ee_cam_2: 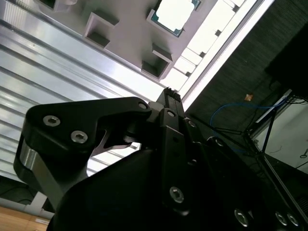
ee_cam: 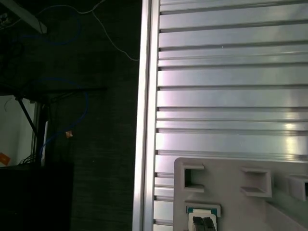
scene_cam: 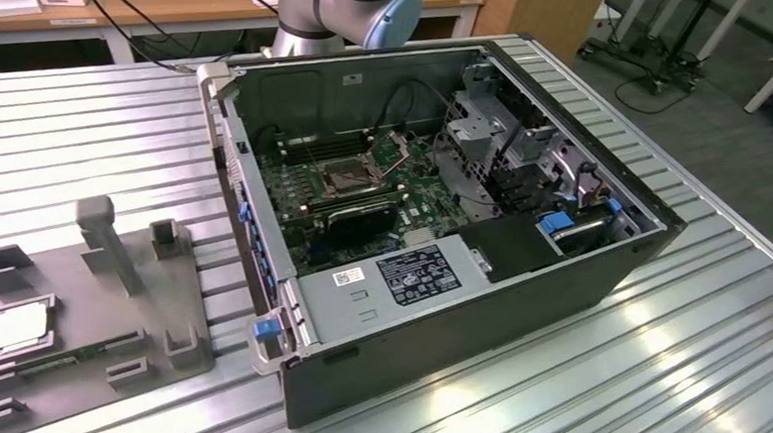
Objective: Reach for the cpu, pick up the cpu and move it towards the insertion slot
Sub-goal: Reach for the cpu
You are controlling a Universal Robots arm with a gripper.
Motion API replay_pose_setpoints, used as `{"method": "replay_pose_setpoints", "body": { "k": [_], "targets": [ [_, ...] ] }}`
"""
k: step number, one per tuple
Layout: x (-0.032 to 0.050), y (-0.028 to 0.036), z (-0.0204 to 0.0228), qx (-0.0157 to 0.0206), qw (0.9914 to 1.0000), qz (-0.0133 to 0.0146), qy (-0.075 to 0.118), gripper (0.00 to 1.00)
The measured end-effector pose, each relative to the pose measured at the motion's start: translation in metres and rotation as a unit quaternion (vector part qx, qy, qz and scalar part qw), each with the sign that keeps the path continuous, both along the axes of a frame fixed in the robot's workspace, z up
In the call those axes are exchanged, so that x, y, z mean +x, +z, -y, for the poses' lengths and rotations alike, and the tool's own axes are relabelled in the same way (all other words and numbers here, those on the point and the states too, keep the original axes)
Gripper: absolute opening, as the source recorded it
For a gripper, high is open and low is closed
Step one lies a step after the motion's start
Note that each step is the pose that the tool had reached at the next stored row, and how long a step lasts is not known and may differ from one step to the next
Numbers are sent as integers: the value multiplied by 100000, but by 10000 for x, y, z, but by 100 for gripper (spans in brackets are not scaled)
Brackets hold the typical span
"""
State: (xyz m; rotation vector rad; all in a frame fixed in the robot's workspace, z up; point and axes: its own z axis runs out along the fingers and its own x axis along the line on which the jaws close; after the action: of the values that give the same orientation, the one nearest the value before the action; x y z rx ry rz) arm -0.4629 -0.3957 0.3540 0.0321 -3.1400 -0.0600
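Count: one cpu, one insertion slot, one tray, one case, one memory stick.

The cpu [scene_cam: 19, 331], a small flat square chip with a silvery metal top and green rim, lies flat with the metal side up in a square recess of the gray plastic tray [scene_cam: 104, 301]. That recess is at the tray's end toward the exterior view's left. The chip is square, so I see no long axis, and its edges run parallel to the recess walls. The long thin green memory stick [scene_cam: 74, 356] sits in the same tray, just beside the chip.

The insertion slot [scene_cam: 349, 178], a square metal-framed socket with a dark centre, is on the green board inside the open black computer case [scene_cam: 488, 311]. It is well apart from the tray. Tray and case both stand on the ribbed aluminium surface [scene_cam: 100, 132].

The black pincer [ee_cam_2: 168, 91] has its tips together as far as I can see, with nothing held. It hangs over the tray, apart from the chip.
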Motion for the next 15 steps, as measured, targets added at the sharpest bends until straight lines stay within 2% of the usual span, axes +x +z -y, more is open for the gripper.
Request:
{"method": "replay_pose_setpoints", "body": {
  "k": [15],
  "targets": [
    [-114, -11, 0, 2, 100000, 1, -1, 11]
  ]
}}
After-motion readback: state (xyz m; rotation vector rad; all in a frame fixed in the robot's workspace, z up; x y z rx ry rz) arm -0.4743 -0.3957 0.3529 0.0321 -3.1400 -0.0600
